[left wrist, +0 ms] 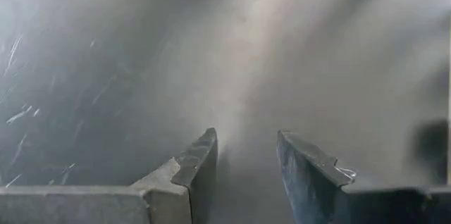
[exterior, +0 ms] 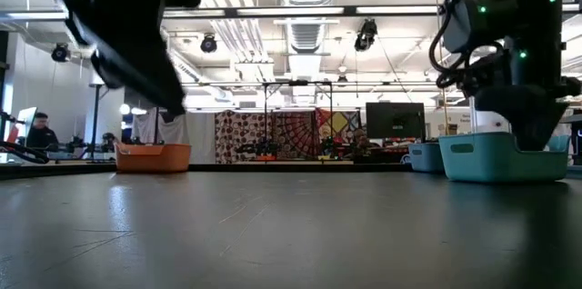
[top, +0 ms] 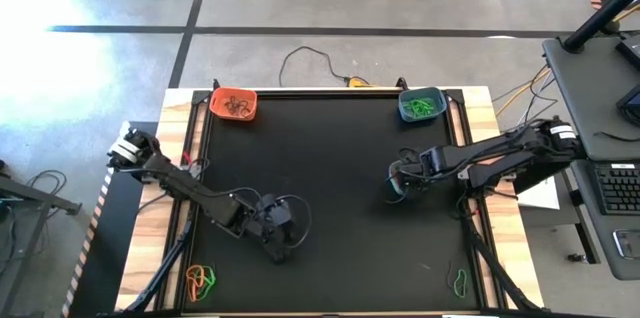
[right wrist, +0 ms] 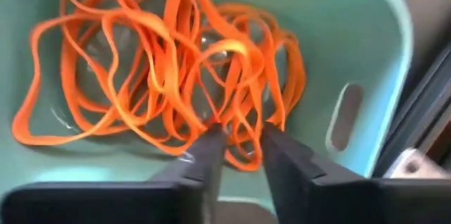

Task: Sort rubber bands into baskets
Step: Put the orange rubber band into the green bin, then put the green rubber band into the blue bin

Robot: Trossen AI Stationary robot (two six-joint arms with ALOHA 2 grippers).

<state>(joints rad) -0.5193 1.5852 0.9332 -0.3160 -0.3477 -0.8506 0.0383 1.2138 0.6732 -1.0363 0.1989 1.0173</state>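
My right gripper (right wrist: 243,136) hangs pointing down into the teal basket (right wrist: 366,34), its fingers a narrow gap apart just above a heap of orange rubber bands (right wrist: 162,62). In the high view this gripper (top: 400,186) covers most of that basket. The orange basket (top: 232,104) at the far left holds dark bands. The blue basket (top: 421,105) at the far right holds green bands. My left gripper (left wrist: 243,139) is open over bare table near the front left (top: 278,248). It holds nothing. My right gripper's fingertips (right wrist: 211,136) stand from above at the near edge of the orange heap (right wrist: 243,155) in the teal basket. I cannot tell whether they touch a band. The bands lie slack on the basket's floor.
Loose orange and green bands (top: 200,280) lie at the table's near left corner. A single green band (top: 459,281) lies near the front right. In the low view the teal basket (exterior: 505,155) stands closer than the blue one (exterior: 424,155). The black mat (top: 330,148) spreads between the arms.
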